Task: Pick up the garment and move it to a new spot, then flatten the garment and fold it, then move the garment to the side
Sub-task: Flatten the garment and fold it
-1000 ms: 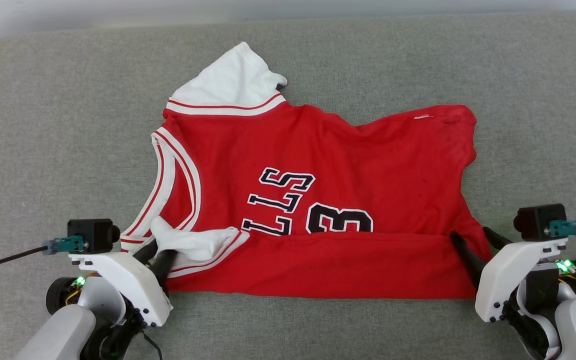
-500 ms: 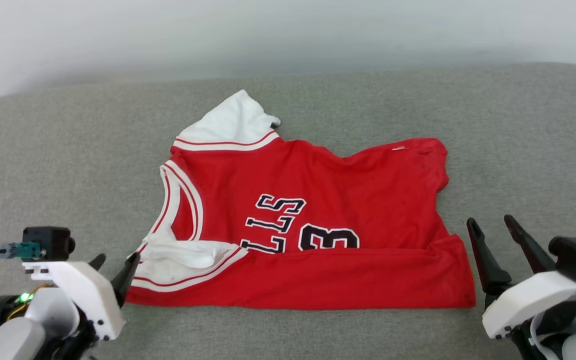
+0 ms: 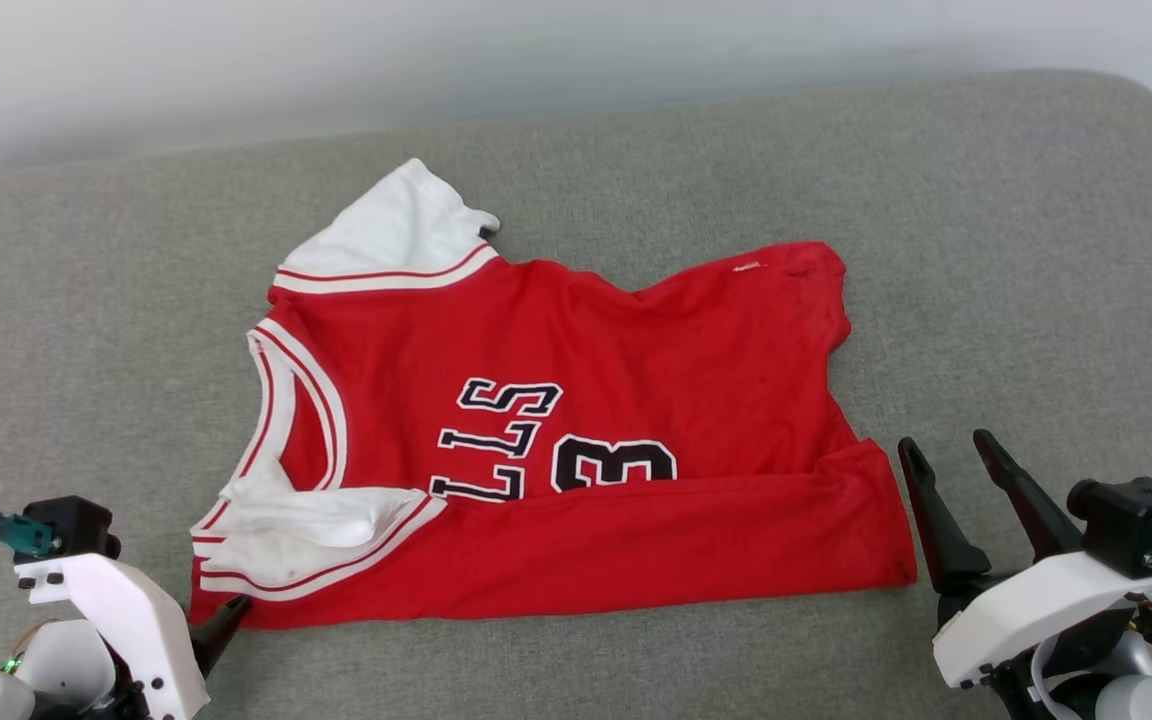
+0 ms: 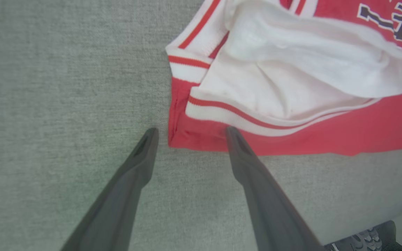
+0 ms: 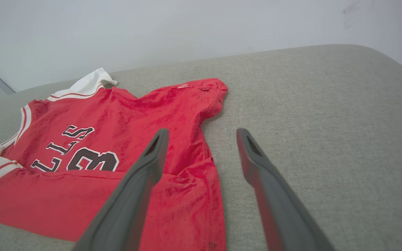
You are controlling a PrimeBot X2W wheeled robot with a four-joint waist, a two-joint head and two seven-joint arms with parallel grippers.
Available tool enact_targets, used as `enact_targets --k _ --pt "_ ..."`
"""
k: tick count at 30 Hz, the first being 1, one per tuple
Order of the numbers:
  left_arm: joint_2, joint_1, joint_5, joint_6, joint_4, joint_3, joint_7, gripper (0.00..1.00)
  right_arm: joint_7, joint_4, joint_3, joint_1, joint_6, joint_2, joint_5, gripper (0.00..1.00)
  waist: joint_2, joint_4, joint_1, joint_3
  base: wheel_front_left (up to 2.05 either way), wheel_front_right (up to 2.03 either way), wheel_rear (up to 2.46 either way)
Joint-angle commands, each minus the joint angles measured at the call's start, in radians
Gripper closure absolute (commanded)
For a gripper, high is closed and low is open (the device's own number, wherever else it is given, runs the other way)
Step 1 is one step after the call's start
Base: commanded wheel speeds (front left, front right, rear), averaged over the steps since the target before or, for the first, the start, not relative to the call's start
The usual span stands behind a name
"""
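Both claws have let go of the shirt's near fold and backed off. Shirt (image 3: 586,340) lies on the grey cushion (image 3: 1036,250), neck to the left, near edge folded up over the number. Left claw (image 4: 191,133): fingers apart, empty, tips either side of the near-left corner, contact unclear. Right claw (image 3: 946,447): fingers apart, empty, just beside the near-right corner.

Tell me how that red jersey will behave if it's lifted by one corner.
The garment is probably floppy: its near edge lies folded over, its far edge wrinkled. Lifted by a corner, the fold would likely fall open. Pushed, it may bunch on the cushion.
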Motion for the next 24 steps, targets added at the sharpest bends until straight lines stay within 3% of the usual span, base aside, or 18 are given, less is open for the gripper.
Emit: enact_targets --k 1,6,7,8,9,13,17,24 --pt "-0.013 -0.012 -0.010 -0.008 0.018 0.001 0.003 0.00 -0.006 -0.005 0.000 -0.016 0.000 0.005 0.003 0.00 0.0000 -0.013 0.0000 0.026 0.00 0.00 0.00" --pt "-0.036 -0.016 -0.022 -0.033 0.059 -0.040 0.054 0.00 -0.010 -0.006 -0.003 -0.022 0.000 -0.001 0.006 0.00 0.0000 -0.023 0.0000 0.050 0.00 0.00 0.00" --pt "-0.042 -0.014 -0.024 -0.041 0.062 -0.052 0.067 0.52 -0.008 -0.006 -0.005 -0.023 0.000 -0.001 0.007 0.00 0.0000 -0.024 0.0000 0.052 0.00 0.00 0.00" --pt "-0.042 -0.014 -0.024 -0.041 0.062 -0.052 0.067 0.52 -0.008 -0.006 -0.005 -0.023 0.000 -0.001 0.007 0.00 0.0000 -0.024 0.0000 0.052 0.00 0.00 0.00" --pt "-0.057 -0.012 -0.026 -0.051 0.064 -0.066 0.072 1.00 -0.003 -0.006 -0.009 -0.023 0.000 -0.003 0.010 0.00 0.0000 -0.025 0.0000 0.054 0.00 0.00 0.00" --pt "-0.063 -0.021 -0.004 -0.074 0.059 -0.073 0.044 1.00 0.021 -0.001 -0.020 -0.009 0.000 -0.015 0.020 0.00 0.0000 -0.019 0.0000 0.047 0.00 0.00 0.00" --pt "-0.055 -0.024 0.023 -0.068 0.051 -0.054 -0.011 1.00 0.098 0.010 -0.041 0.006 0.000 -0.035 0.052 0.00 0.0000 -0.013 0.0000 0.029 0.00 0.00 0.00" --pt "-0.025 -0.003 0.070 -0.026 -0.063 -0.011 -0.106 1.00 0.463 0.023 -0.080 0.028 0.000 -0.087 0.129 0.00 0.0000 0.012 0.0000 0.018 0.00 0.00 0.00"
